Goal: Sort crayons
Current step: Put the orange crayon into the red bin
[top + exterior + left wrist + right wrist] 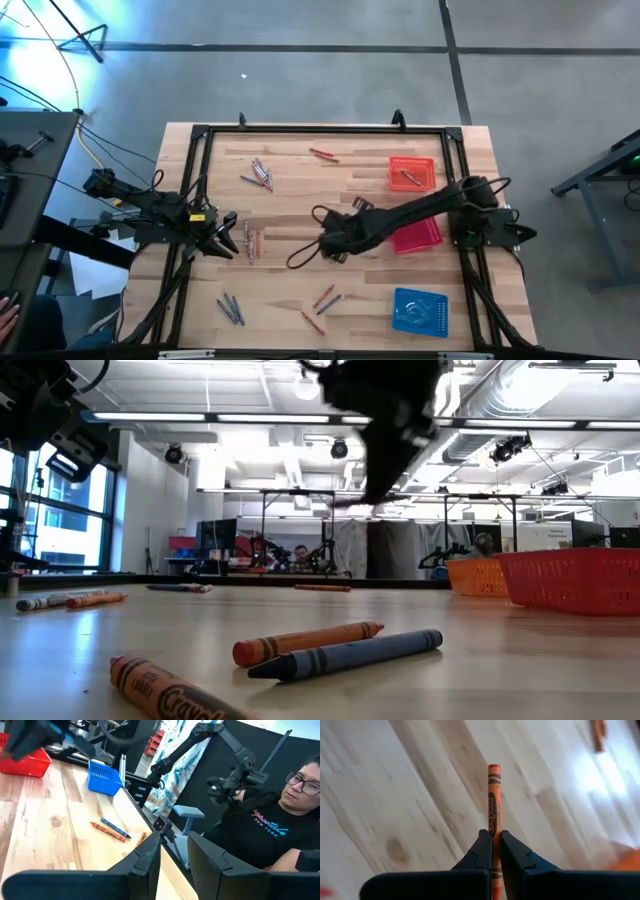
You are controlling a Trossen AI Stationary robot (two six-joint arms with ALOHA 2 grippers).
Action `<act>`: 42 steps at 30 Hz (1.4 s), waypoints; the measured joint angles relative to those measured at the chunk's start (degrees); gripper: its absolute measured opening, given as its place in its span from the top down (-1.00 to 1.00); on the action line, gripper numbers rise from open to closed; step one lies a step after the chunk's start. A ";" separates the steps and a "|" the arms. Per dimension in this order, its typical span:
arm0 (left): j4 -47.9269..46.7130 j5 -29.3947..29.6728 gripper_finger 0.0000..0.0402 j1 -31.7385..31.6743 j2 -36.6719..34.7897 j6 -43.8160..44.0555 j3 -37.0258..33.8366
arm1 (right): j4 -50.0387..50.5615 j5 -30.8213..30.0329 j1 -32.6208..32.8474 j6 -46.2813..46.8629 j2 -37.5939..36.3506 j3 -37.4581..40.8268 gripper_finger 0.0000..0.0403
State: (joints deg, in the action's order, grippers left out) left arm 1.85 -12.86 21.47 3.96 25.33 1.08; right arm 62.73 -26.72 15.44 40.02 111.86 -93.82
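Note:
My right gripper is shut on an orange crayon and hangs over the table's middle. More crayons lie flat in small groups on the wooden table: far left, far middle, left, near left and near middle. My left gripper waits open at the table's left edge, next to the left group; nothing lies between its fingers. My right gripper pinches the orange crayon between its two fingers, on the wrapper back from the crayon's free end. The crayon lies along the fingers and sticks out well past their ends. The fingers slant downward, and the crayon is lifted clear of the table.
Three perforated baskets stand on the right side: orange far, red under my right arm, blue near. A dark frame rims the table. A person sits beyond the table's near edge.

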 joint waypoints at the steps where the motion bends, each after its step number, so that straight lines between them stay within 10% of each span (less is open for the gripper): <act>1: -0.02 0.00 0.57 -0.01 0.00 -0.01 0.00 | 2.24 -0.14 0.00 0.22 -1.14 0.04 0.98; 19: -0.01 0.02 0.57 0.00 0.00 -0.01 0.00 | 18.50 -6.10 0.09 2.61 -23.69 2.86 0.97; 32: -0.02 0.00 0.57 -0.01 0.00 -0.01 0.00 | -14.41 -3.19 3.39 11.09 -58.78 47.80 0.97; 42: -0.02 0.00 0.57 0.00 0.00 0.00 0.00 | -20.32 1.20 10.27 31.28 -70.21 67.18 0.97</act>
State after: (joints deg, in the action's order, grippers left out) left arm 1.83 -12.86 21.47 3.97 25.33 1.08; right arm 42.40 -25.52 25.71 71.30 41.65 -26.64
